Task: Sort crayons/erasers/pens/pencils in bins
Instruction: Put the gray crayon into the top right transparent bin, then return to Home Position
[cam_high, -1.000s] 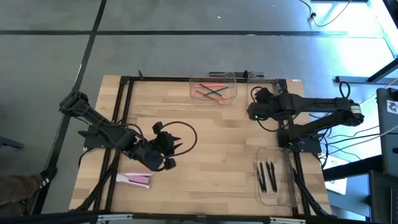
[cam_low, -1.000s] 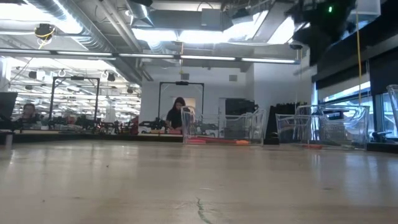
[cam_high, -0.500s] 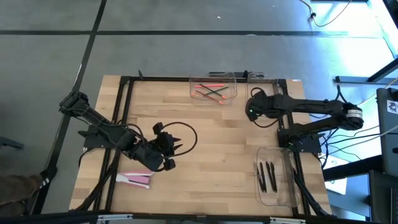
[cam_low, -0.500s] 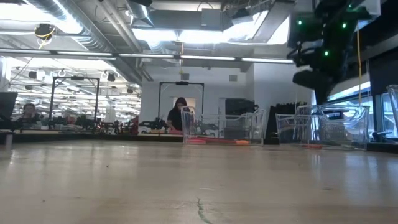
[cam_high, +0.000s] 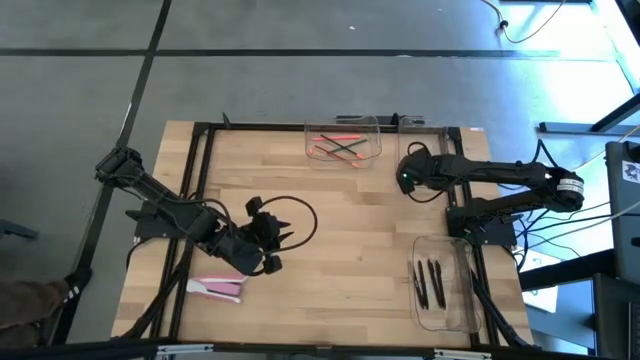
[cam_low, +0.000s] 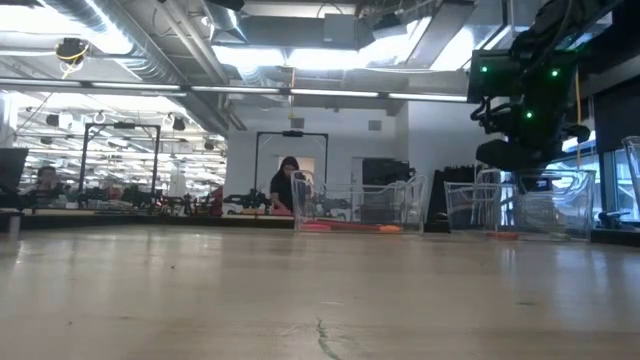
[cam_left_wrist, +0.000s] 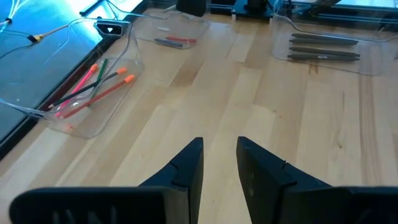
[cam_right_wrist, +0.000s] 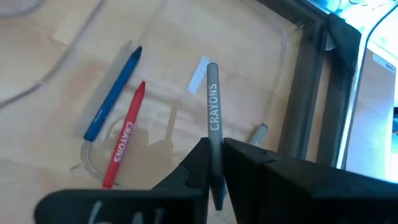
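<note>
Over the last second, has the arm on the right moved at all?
Yes. In the low view the right gripper has come down toward the table. It holds a grey crayon.

My right claw (cam_right_wrist: 214, 163) pinches a grey crayon (cam_right_wrist: 213, 118) above a clear bin (cam_right_wrist: 186, 37) holding a blue crayon (cam_right_wrist: 113, 93) and a red crayon (cam_right_wrist: 124, 134), while two other clear bins (cam_high: 345, 141) (cam_high: 441, 287) hold coloured pencils (cam_high: 338, 148) and dark pens (cam_high: 430, 281).
</note>
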